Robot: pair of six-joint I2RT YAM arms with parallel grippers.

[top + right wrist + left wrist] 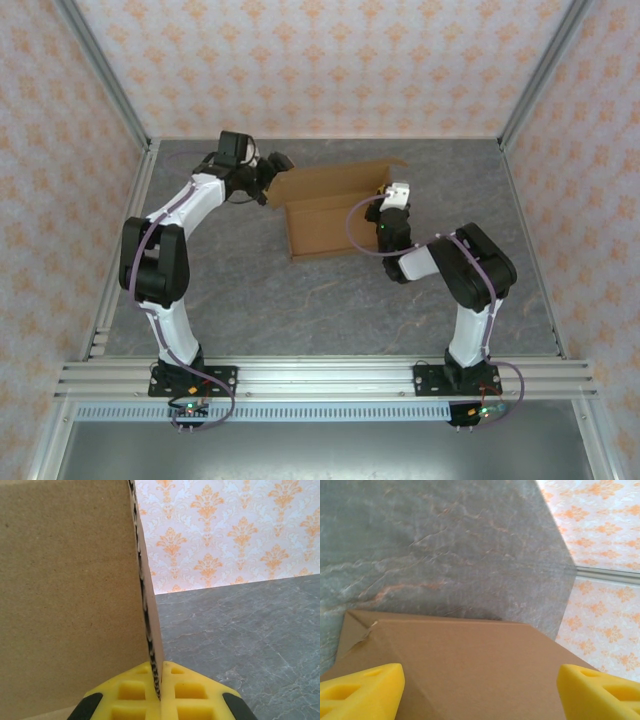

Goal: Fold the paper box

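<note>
The right end effector (161,680) is pinched shut on the edge of an upright wall of the paper box (325,215), and the left end effector (480,685) is spread, its fingers (362,690) set either side of the box's left panel without gripping it. The box is found half formed near the far edge of the counter (300,310), midway along it, so raising the side walls is judged the step in hand. Next, the left panel needs to be closed on and folded up while the right wall is pinned.
</note>
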